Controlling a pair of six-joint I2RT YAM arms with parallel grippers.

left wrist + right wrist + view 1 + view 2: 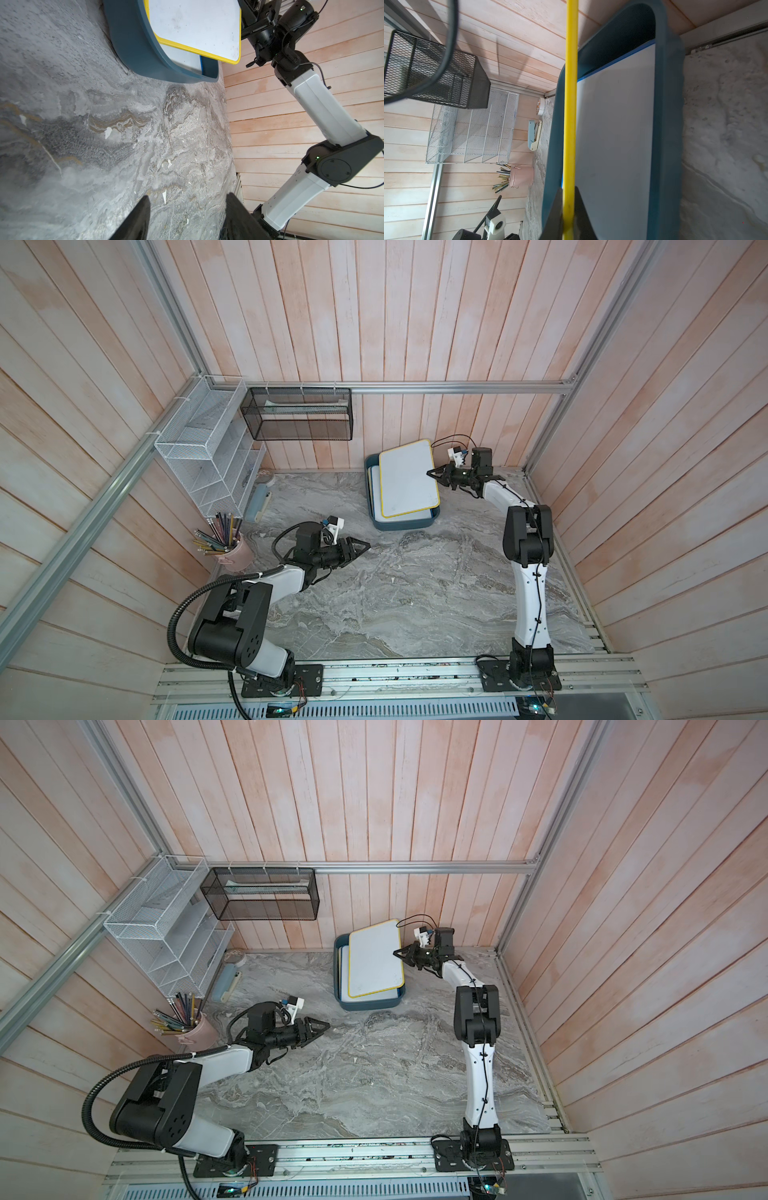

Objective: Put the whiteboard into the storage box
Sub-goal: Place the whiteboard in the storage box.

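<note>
Left gripper (363,547) hung, jaws apart, over the grey marble tabletop (415,593) while the right gripper (432,473) clamped the yellow-rimmed white whiteboard (409,479), tilted above the dark teal plastic storage box (399,525) at the tabletop's far edge.

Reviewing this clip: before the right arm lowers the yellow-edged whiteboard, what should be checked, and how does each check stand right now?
1. Right gripper shut on the edge of the yellow-edged whiteboard: ok.
2. That board held above the storage box: ok.
3. Board lined up inside the box's rim: cannot tell; in both top views it hides the far and right rims.
4. Blue-edged whiteboard lying flat in the box, with room on top: ok.
5. Left gripper open, empty and apart from the box: ok.
</note>
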